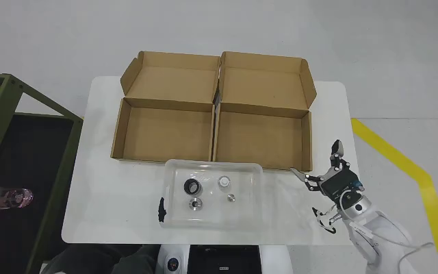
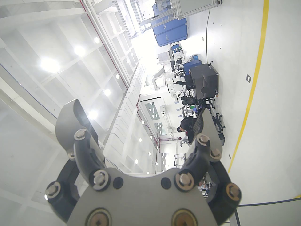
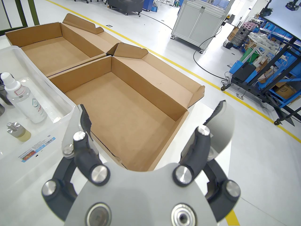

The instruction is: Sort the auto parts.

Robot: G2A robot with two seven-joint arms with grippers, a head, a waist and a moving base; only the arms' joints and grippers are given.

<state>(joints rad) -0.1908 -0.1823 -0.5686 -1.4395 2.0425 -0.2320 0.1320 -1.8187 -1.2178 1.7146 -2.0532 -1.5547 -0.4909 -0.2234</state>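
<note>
In the clear tray (image 3: 54, 90) on the worktop (image 1: 102, 192), the small metal-capped part (image 3: 17, 131) looks dense, hard and slick, best pinched across its round sides, while right pincer (image 3: 152, 114) and left pincer (image 2: 138, 112) both gape released, empty.

**Both grippers spread wide, nothing held**

The right arm (image 1: 369, 236) comes in from the robot's right side, its white forearm angled forward and inward. The right gripper (image 1: 317, 162) at its end has both fingers (image 3: 224, 116) splayed far apart, with nothing between them. The left gripper (image 2: 137, 116) is tilted slightly upward, its two fingers likewise spread wide and gripping nothing.
</note>
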